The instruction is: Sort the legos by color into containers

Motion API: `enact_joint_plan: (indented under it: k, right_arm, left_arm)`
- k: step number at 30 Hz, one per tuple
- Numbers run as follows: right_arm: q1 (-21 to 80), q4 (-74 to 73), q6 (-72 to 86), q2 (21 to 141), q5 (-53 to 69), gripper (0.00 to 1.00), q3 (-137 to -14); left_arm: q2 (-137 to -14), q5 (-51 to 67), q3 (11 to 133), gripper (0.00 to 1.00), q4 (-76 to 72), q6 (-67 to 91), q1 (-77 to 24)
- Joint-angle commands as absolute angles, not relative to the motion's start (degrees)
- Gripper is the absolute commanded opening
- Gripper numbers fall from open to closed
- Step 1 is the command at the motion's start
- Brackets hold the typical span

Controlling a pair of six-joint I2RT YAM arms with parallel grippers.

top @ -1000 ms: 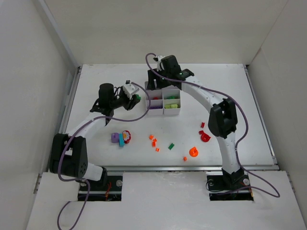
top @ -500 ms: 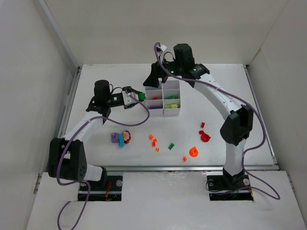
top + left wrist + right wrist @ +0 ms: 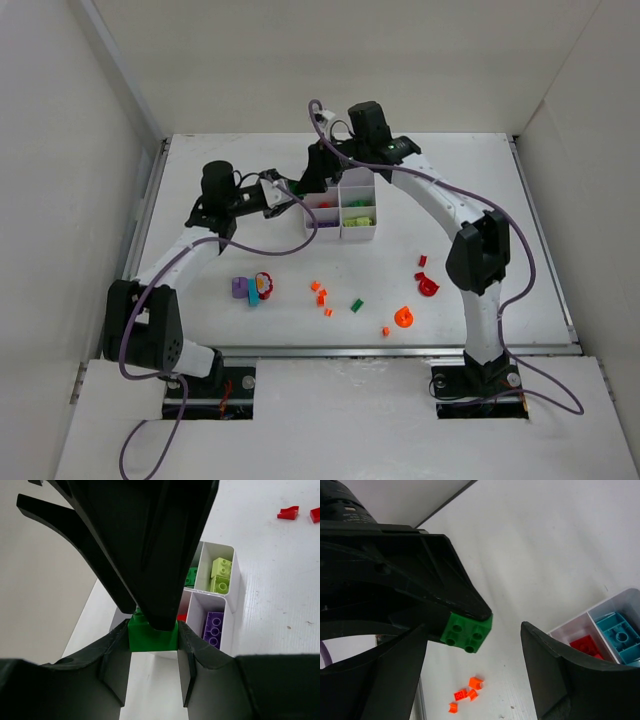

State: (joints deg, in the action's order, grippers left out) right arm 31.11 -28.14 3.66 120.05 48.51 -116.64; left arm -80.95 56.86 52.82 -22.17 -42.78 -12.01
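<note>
Pinching the dark green brick tight in the left gripper, aloft just beside the white tray. Straddling it with the right gripper (jaws wide, holding nothing). Probably handing over: needing square closing on free faces before releasing.

Left hand tight; right hand wide apart.
</note>
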Motion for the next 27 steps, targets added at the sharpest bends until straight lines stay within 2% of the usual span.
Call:
enact_joint_plan:
  k: [1,4,9,15,16,18,19,22,23,24,25,27]
  right_arm:
    - [31.99,-27.51,2.64,119.44,52.72,0.8,-120.06]
    - [31.99,-27.51,2.64,119.44,52.04,0.8,-120.58]
    - [31.99,-31.8,2.64,121.81,50.63,0.63,-123.74]
    - [31.99,-34.01,2.64,123.93,49.13,0.61,-126.04]
    - [31.99,-34.01,2.64,123.93,49.13,0.5,-126.04]
    - [31.99,-34.01,2.64,123.93,49.13,0.36,-126.04]
    - [31.99,-34.01,2.64,123.93,49.13,0.22,-126.04]
    - [31.99,-33.4,2.64,123.4,49.13,0.0,-124.99]
    - [31.99,-32.7,2.64,122.7,48.61,0.0,-124.02]
    - [31.99,-32.17,3.16,121.91,48.6,0.0,-123.4]
    - [31.99,-31.47,3.69,121.38,47.56,0.0,-122.53]
    - [30.86,-29.19,5.7,119.72,46.68,0.0,-119.54]
  left_arm:
    - [-80.95,55.46,55.63,0.0,-25.4,-40.7,-12.66]
    - [-81.56,53.35,55.63,0.0,-27.06,-39.21,-13.18]
    - [-81.56,52.13,56.16,0.0,-28.91,-37.35,-13.18]
    - [-81.04,51.59,55.63,0.0,-29.97,-36.3,-13.71]
    - [-81.04,51.59,55.63,0.0,-29.97,-36.3,-13.71]
    - [-81.04,51.59,55.11,0.0,-29.97,-36.3,-14.23]
    - [-81.04,51.59,55.11,0.0,-29.97,-35.78,-14.24]
    - [-81.04,51.59,55.11,0.0,-29.97,-35.77,-14.24]
    - [-81.04,51.59,54.5,0.07,-29.97,-35.16,-14.24]
    - [-80.51,51.59,54.49,0.19,-29.97,-35.16,-14.24]
    - [-80.51,51.59,54.49,0.36,-29.97,-35.16,-14.24]
    - [-80.51,51.59,53.44,0.56,-29.97,-34.46,-14.24]
